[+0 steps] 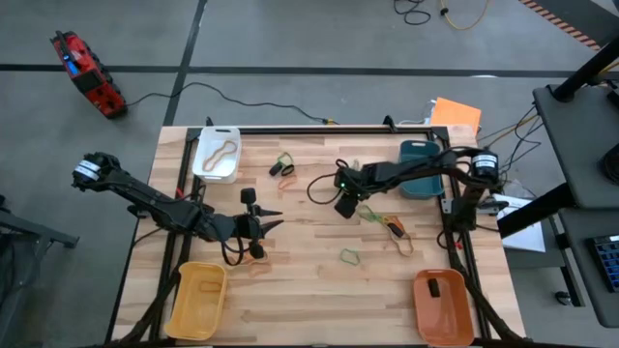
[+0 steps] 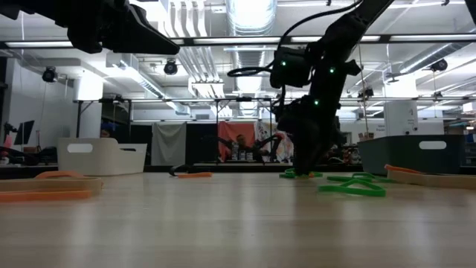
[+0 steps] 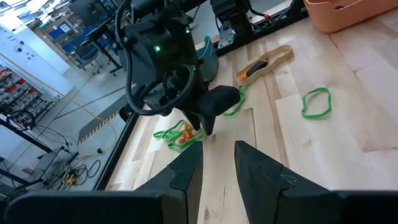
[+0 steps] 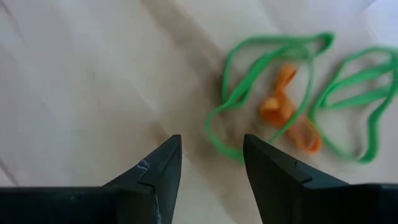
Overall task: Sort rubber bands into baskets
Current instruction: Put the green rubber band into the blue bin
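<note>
My right gripper (image 1: 346, 205) is open and points down near the table's middle. In the right wrist view (image 4: 208, 149) its fingertips stand on either side of the near edge of a green rubber band (image 4: 261, 74). That band lies tangled with an orange band (image 4: 287, 111) and a second green band (image 4: 360, 99). I see no touch. My left gripper (image 1: 257, 227) is open and empty, raised over the table's left half; it also shows in the left wrist view (image 3: 217, 163). The white basket (image 1: 217, 153) holds a tan band. The teal (image 1: 421, 166), yellow (image 1: 198, 298) and orange (image 1: 443, 304) baskets stand at the other corners.
Loose bands lie flat on the wood: a green and black pair (image 1: 282, 167) at the far middle, a single green one (image 1: 350, 256), an orange and tan one (image 1: 397, 230), and an orange one (image 1: 256, 253) under my left arm. A black cable (image 1: 324, 184) loops near my right gripper.
</note>
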Motion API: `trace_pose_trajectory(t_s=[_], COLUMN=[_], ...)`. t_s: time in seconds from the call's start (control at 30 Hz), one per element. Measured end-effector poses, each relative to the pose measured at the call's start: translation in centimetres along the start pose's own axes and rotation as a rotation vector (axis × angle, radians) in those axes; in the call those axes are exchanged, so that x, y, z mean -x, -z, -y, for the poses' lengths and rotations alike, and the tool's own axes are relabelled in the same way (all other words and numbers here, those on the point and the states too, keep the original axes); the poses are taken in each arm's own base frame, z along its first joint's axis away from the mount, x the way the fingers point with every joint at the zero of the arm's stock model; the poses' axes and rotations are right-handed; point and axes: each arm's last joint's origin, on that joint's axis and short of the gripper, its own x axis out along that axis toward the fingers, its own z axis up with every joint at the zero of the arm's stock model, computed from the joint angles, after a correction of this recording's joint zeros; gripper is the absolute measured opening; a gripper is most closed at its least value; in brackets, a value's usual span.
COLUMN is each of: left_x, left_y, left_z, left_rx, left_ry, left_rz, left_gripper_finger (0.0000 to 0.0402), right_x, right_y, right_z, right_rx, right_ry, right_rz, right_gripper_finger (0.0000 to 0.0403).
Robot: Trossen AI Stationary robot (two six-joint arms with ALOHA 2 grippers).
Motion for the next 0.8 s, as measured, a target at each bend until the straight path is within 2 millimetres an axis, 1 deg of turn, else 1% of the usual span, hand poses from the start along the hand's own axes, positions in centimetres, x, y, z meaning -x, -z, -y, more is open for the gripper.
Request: trace_pose_trajectory(t_s=[0.13, 0.37, 0.7, 0.8], left_x=[0.0, 0.0, 0.0, 0.0], left_y=[0.0, 0.0, 0.0, 0.0], left_z=[0.0, 0.0, 0.0, 0.0], left_rx=[0.0, 0.001, 0.003, 0.004], left_ry=[0.0, 0.0, 0.0, 0.0], left_rz=[0.0, 0.001, 0.0, 0.0], left_gripper_finger=[0.0078, 0.0078, 0.0078, 0.0078], right_x=[0.3, 0.2, -1.5, -1.7], right_y=[-0.7, -0.6, -0.2, -0.2], right_z=[-0.1, -0.1, -0.2, -0.2], right_rx=[0.03, 0.038, 0.043, 0.045], right_ry=[0.028, 0.03, 0.045, 0.045], right_rz=[0.036, 0.029, -0.011, -0.015], right_gripper_finger=[0.0164, 0.0158, 0.0143, 0.0132])
